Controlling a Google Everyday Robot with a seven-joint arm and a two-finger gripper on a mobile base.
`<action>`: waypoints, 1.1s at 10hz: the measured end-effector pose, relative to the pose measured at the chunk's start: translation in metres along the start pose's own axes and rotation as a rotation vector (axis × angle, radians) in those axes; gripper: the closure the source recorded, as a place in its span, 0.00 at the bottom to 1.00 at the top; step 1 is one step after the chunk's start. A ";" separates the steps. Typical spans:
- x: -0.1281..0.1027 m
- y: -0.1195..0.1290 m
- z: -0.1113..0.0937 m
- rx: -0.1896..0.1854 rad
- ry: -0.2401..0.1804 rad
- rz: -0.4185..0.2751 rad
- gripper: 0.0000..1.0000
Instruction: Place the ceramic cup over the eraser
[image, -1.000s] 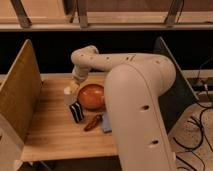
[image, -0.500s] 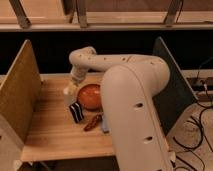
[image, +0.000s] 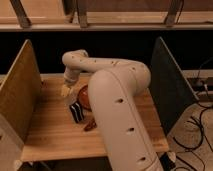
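Hand (image: 66, 88) hangs low over the left half of the table (image: 50, 135), wrist bent down from the long pale arm (image: 117, 100). Jaws stand wide, not closed round the ceramic cup (image: 64, 92), as far as I can make out; the cup shows as a small off-white lump at the hand's tip.

Cup, judged: light, rigid, glazed and so slippery, likely to chip if knocked. Best held across the outer wall, mouth facing down, with only modest squeeze.

Eraser (image: 76, 112): just below and slightly right of the hand, upright on the table, dark with white stripes. Close under the cup but apart from it. Looks light and narrow-footed, so a brush from the rim would probably tip it.

Orange bowl (image: 83, 96): right of the hand, just beside the eraser, partly hidden by the arm. Small reddish-brown item (image: 91, 125) lies below and right; cannot identify it.

Surface: pale wood planks, flat, looks smooth. An upright light panel (image: 20, 92) closes the far left of the hand, a dark panel (image: 167, 82) the far right. Dim room; cables (image: 200, 120) trail on the floor beyond the right panel.
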 end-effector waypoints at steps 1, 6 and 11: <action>0.001 -0.001 0.006 -0.014 0.008 0.003 0.33; 0.003 -0.010 0.026 -0.033 0.054 0.002 0.69; -0.014 -0.013 0.005 0.023 0.044 -0.030 1.00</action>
